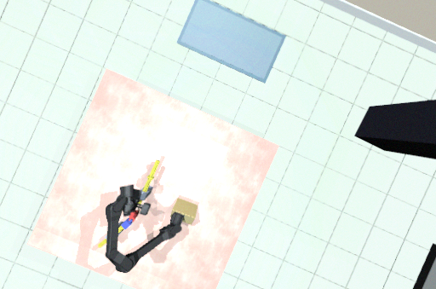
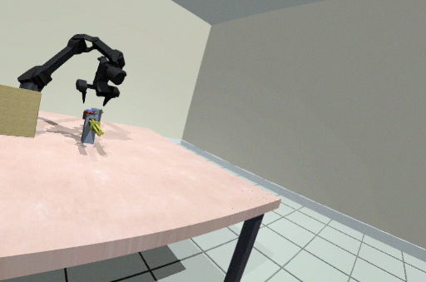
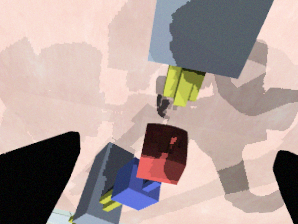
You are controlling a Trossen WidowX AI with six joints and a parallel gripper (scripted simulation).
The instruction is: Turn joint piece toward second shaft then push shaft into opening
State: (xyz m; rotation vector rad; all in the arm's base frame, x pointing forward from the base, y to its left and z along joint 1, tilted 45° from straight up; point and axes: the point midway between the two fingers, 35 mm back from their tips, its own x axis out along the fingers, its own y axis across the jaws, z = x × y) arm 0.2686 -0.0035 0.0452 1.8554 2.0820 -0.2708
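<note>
The red joint piece (image 1: 133,216) (image 3: 162,170) sits at the end of the blue fork (image 1: 126,223) (image 3: 136,192) on the first yellow shaft (image 1: 102,243) (image 3: 107,201), which is held by a grey block (image 3: 93,186). The second yellow shaft (image 1: 152,175) (image 2: 96,127) (image 3: 176,90) passes through the other grey block (image 2: 87,134) (image 3: 210,35). Its near end stands apart from the red piece, with a gap between. The red piece's far side roughly faces that end; its exact angle cannot be told. My gripper (image 2: 94,103) (image 3: 178,151) is wide open and empty above the joint, its fingers to either side.
A tan box (image 1: 186,208) (image 2: 18,112) stands beside the arm's base on the pink table (image 1: 238,162) (image 2: 146,195). A blue rectangle (image 1: 232,38) lies beyond the table. A black object (image 1: 400,128) is at the right in the top view.
</note>
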